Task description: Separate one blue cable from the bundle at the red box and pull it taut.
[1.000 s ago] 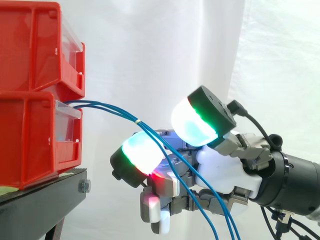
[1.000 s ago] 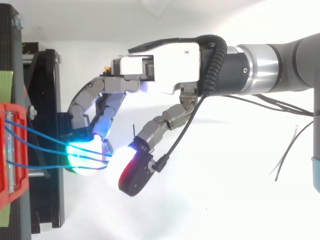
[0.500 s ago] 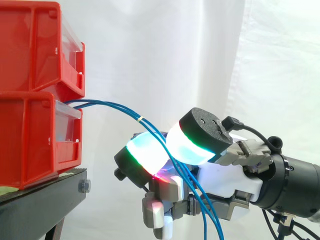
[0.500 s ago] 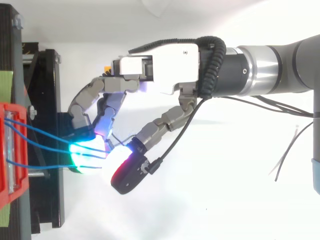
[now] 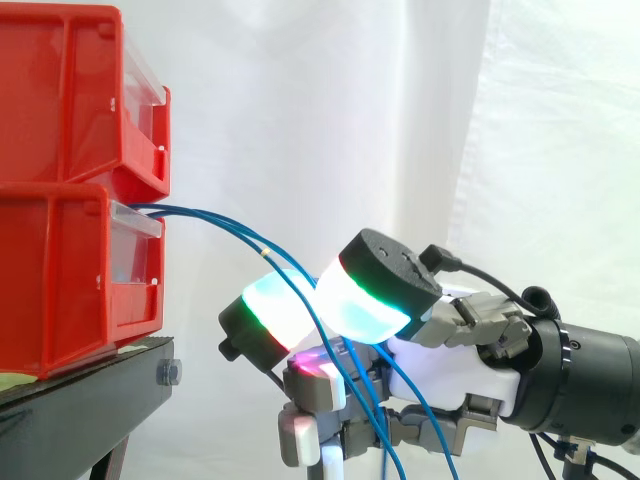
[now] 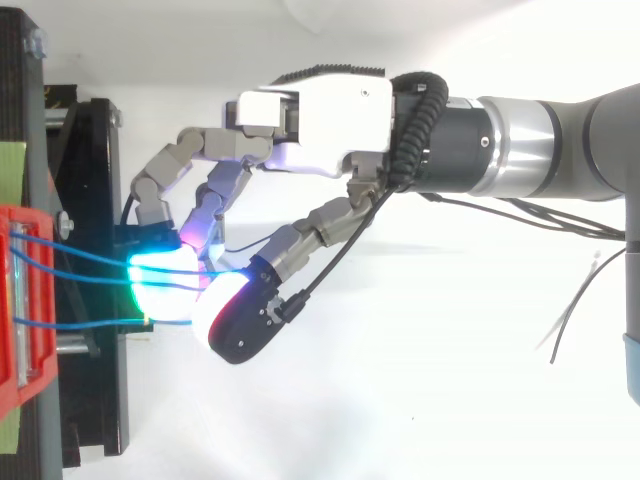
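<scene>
Lab: white curtain [image 5: 330, 100], red bins [image 5: 60, 250].

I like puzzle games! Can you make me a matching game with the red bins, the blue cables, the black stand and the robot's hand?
Things:
1. red bins
2. blue cables
3. black stand
4. hand

Places or states:
A. underneath the bins
B. stacked one on top of the other
C. fingers curled round the cables
D. leading from the bins to the hand

Pairs: 1-B, 2-D, 3-A, 4-C.
</scene>
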Available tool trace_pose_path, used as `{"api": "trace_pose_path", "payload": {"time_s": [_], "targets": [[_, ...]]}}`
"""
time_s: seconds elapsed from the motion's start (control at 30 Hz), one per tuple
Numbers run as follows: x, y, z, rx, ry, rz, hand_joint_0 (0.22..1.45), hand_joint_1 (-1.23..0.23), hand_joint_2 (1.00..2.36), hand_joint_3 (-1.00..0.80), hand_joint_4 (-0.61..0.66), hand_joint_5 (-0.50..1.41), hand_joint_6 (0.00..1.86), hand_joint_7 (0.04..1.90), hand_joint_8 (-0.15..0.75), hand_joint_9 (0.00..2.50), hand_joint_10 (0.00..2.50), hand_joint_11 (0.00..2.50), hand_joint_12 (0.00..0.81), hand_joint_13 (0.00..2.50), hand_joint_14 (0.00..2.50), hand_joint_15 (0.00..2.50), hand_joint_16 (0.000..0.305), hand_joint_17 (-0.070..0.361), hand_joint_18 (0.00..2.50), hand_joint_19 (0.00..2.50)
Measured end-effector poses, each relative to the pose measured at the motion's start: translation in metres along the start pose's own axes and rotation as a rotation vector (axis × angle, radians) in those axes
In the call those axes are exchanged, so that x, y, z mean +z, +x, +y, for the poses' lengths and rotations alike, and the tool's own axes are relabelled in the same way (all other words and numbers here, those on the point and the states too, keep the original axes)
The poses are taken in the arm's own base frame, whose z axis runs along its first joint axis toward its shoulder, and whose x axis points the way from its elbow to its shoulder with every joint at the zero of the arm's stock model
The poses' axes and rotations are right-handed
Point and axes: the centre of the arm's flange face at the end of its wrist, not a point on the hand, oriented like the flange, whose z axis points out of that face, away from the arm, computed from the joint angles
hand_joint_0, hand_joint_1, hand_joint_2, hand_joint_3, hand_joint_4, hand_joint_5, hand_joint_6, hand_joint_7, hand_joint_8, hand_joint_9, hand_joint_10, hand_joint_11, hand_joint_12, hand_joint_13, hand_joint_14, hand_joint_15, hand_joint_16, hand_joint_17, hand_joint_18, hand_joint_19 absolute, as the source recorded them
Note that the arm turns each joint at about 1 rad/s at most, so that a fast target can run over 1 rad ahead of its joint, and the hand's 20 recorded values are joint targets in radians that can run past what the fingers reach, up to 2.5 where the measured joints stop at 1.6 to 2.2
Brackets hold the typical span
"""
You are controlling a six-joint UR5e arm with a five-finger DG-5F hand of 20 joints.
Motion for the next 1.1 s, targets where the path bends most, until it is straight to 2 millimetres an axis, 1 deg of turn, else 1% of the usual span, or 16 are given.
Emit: {"api": "trace_pose_path", "payload": {"time_s": [0.2, 0.37, 0.57, 0.67, 0.7, 0.73, 0.77, 0.8, 0.87, 0.93, 1.0, 1.1], "targets": [[0.000, 0.002, -0.001, 0.013, 0.013, -0.009, 0.79, -0.91, 1.00, -0.50, -0.07, -0.15, 0.93, 0.97, 0.303, 1.08, 0.02, 1.02, 0.367, 1.03, 0.03, 0.70, 0.047, 0.107, 0.93, 0.84], [-0.001, 0.005, -0.001, 0.021, 0.020, -0.008, 0.76, -0.95, 1.00, -0.50, -0.03, -0.15, 0.93, 0.95, 0.300, 1.09, 0.02, 1.04, 0.366, 1.03, 0.03, 0.72, 0.047, 0.106, 0.93, 0.85], [-0.001, 0.009, -0.002, 0.023, 0.027, -0.010, 0.70, -1.00, 1.00, -0.50, 0.07, -0.14, 0.92, 0.98, 0.301, 1.12, 0.02, 1.09, 0.371, 1.05, 0.03, 0.74, 0.046, 0.104, 0.94, 0.87], [0.000, 0.010, -0.002, 0.024, 0.027, -0.011, 0.62, -1.01, 1.00, -0.50, 0.08, -0.14, 0.92, 0.99, 0.302, 1.13, 0.02, 1.08, 0.374, 1.05, 0.03, 0.74, 0.046, 0.104, 0.94, 0.89], [0.000, 0.011, -0.002, 0.024, 0.027, -0.010, 0.59, -1.01, 1.00, -0.50, 0.08, -0.14, 0.92, 0.98, 0.305, 1.13, 0.02, 1.08, 0.376, 1.05, 0.03, 0.74, 0.047, 0.105, 0.94, 0.89], [0.000, 0.011, -0.002, 0.024, 0.027, -0.010, 0.57, -0.96, 1.00, -0.50, 0.08, -0.14, 0.92, 0.96, 0.309, 1.14, 0.02, 1.07, 0.375, 1.05, 0.03, 0.75, 0.047, 0.106, 0.94, 0.89], [0.000, 0.012, -0.002, 0.024, 0.027, -0.009, 0.56, -0.88, 1.00, -0.50, 0.09, -0.14, 0.91, 0.94, 0.306, 1.14, 0.02, 1.06, 0.377, 1.05, 0.03, 0.74, 0.048, 0.108, 0.94, 0.88], [0.000, 0.012, -0.002, 0.024, 0.027, -0.009, 0.56, -0.84, 1.00, -0.50, 0.09, -0.14, 0.91, 0.93, 0.305, 1.14, 0.02, 1.06, 0.376, 1.05, 0.03, 0.74, 0.048, 0.108, 0.93, 0.88], [0.000, 0.012, -0.001, 0.024, 0.027, -0.009, 0.59, -0.68, 1.00, -0.50, 0.08, -0.14, 0.90, 0.90, 0.293, 1.12, 0.02, 1.03, 0.364, 1.04, 0.03, 0.73, 0.047, 0.105, 0.90, 0.88], [0.000, 0.012, -0.001, 0.024, 0.026, -0.009, 0.63, -0.63, 1.00, -0.50, 0.05, -0.14, 0.89, 0.95, 0.288, 1.12, 0.02, 1.03, 0.354, 1.03, 0.03, 0.73, 0.046, 0.104, 0.89, 0.89], [0.001, 0.012, 0.000, 0.025, 0.024, -0.008, 0.64, -0.63, 1.00, -0.50, 0.04, -0.14, 0.90, 0.94, 0.293, 1.10, 0.02, 1.01, 0.356, 1.02, 0.03, 0.73, 0.047, 0.105, 0.89, 0.89], [0.002, 0.013, 0.001, 0.030, 0.021, -0.006, 0.66, -0.69, 1.00, -0.50, 0.05, -0.15, 0.90, 0.91, 0.294, 1.08, 0.02, 1.03, 0.363, 1.01, 0.03, 0.74, 0.047, 0.106, 0.88, 0.89]]}}
